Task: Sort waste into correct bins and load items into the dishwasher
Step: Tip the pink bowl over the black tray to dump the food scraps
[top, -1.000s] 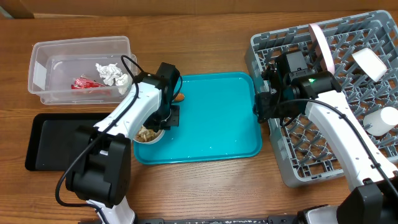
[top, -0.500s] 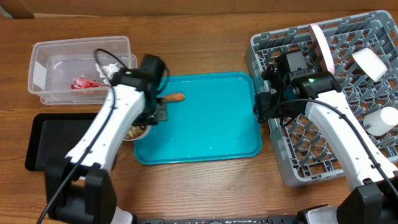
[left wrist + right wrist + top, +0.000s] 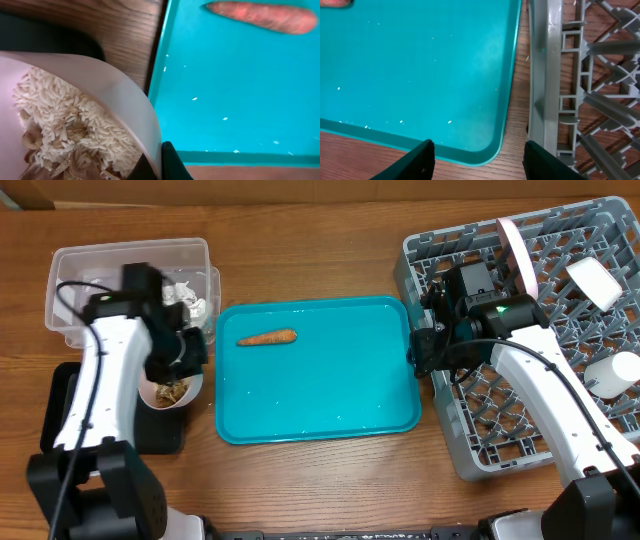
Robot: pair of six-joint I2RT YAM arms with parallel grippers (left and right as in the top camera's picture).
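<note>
We see the grey dish rack [image 3: 425, 250] filling the right side, with a narrow strip of table [image 3: 517, 125] between its wall and the teal tray [image 3: 330, 390]. Our right gripper [image 3: 479, 159] hangs over that gap, fingers spread wide. Over the right end of the black tray [image 3: 55, 405], our left gripper [image 3: 156, 164] pinches the wall of a white bowl [image 3: 100, 80] of rice scraps [image 3: 65, 125]. The carrot piece [image 3: 267, 337] lies near the teal tray's far rim, its long axis parallel to it.

Robot lab bench staged as a mock kitchen: left arm [image 3: 100, 390] and right arm [image 3: 545, 385] over a wood-grain counter [image 3: 330, 480], grey dish rack [image 3: 470, 445], teal tray [image 3: 330, 390], clear tub [image 3: 60, 280].
</note>
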